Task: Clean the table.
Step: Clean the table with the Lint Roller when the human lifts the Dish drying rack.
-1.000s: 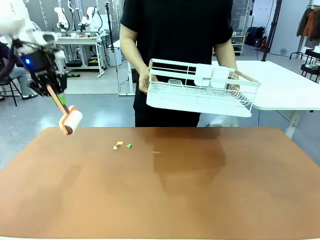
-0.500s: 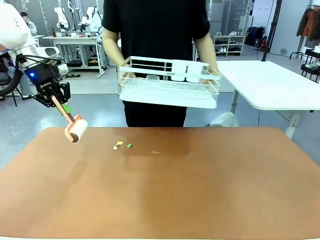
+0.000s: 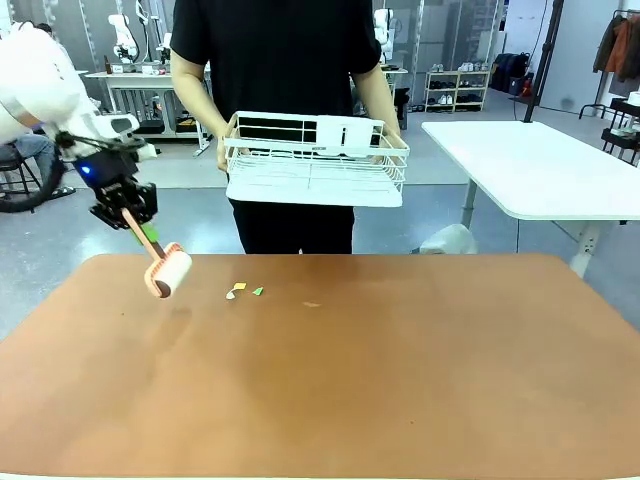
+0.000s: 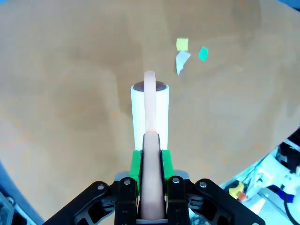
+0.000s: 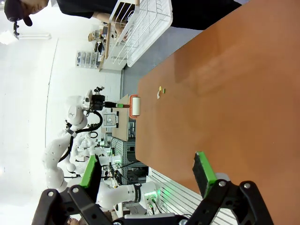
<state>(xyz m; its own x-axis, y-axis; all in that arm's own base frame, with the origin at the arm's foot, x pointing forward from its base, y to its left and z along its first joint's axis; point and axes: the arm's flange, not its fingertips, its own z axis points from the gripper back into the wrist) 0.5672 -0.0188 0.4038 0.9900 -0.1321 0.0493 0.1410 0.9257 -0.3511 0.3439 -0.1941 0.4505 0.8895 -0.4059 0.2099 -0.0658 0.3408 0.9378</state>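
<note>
At middle left, the left gripper (image 3: 134,218), clamped on the lint roller (image 3: 169,270), has dropped toward the paper scraps (image 3: 244,291) on the table (image 3: 400,380) filling the lower frame, so rolling looks imminent; the right gripper (image 5: 146,172) gapes open.

Front looks across table (image 3: 400,380) — both wrists overlook it.

Plain matte reddish-brown table (image 3: 400,380). White lint roller (image 3: 170,270), salmon handle. Yellow, white, green scraps (image 3: 243,291) upper left. White wire rack (image 3: 315,185); black shirt (image 3: 280,60). Black left gripper (image 4: 151,161), green pads (image 4: 135,164).
</note>
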